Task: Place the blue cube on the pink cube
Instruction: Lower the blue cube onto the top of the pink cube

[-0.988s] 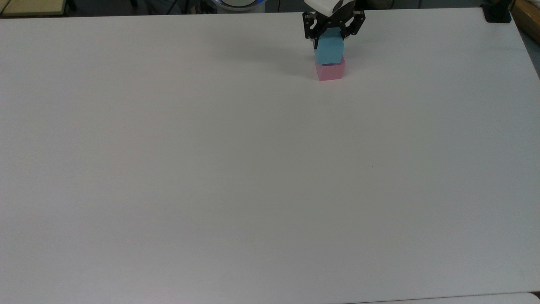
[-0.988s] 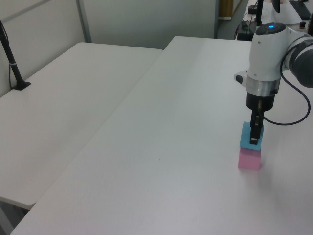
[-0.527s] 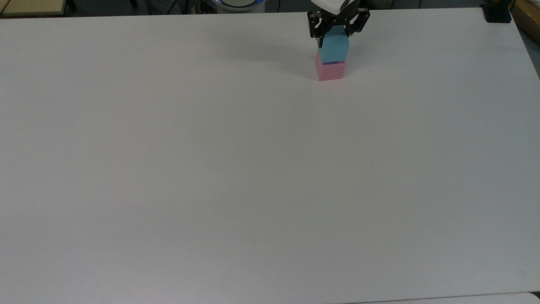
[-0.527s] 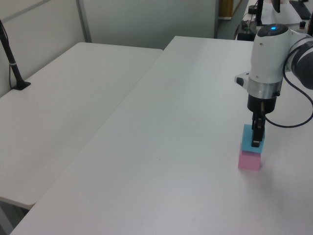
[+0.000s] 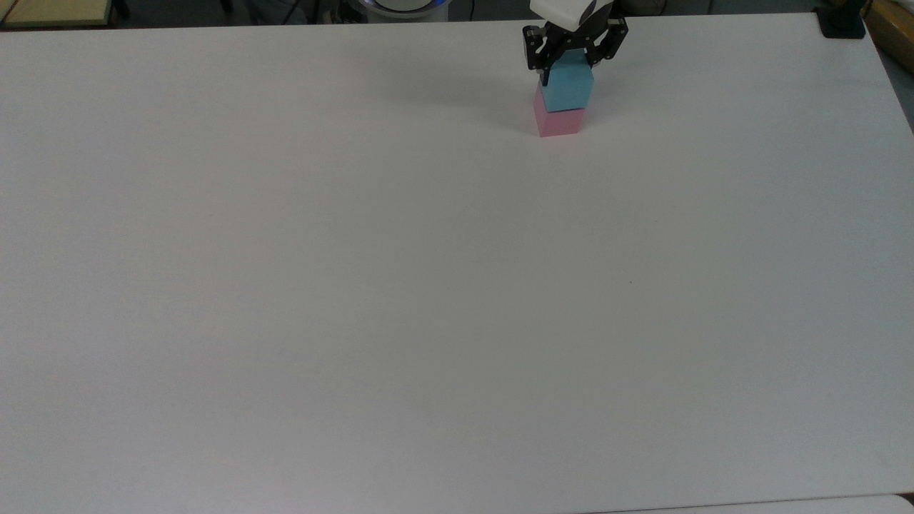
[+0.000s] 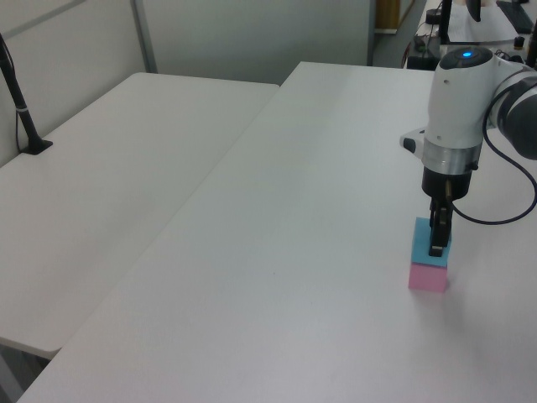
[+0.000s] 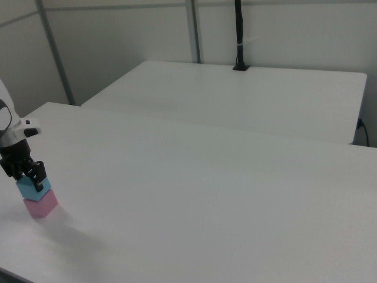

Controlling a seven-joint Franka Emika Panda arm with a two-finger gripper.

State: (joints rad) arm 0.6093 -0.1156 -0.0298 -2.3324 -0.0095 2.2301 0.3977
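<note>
The blue cube (image 5: 569, 89) sits on top of the pink cube (image 5: 559, 121) near the far edge of the white table (image 5: 428, 285), shifted slightly toward the top view's right. My gripper (image 5: 569, 66) comes down from above, its black fingers flanking the blue cube's upper part and shut on it. In the left view one finger (image 6: 436, 239) crosses the blue cube (image 6: 422, 252) above the pink cube (image 6: 428, 278). The right view shows the gripper (image 7: 32, 175) over the blue cube (image 7: 25, 188) and pink cube (image 7: 40, 204) at the right view's far left.
A black clamp base (image 5: 841, 25) sits at the table's far right corner in the top view. A second white table (image 6: 126, 168) adjoins, carrying a black post (image 6: 21, 109). A cable (image 6: 512, 201) loops off the arm.
The gripper carried the blue cube down and a little toward the top view's right, so it now rests on the pink cube. The pink cube stayed put.
</note>
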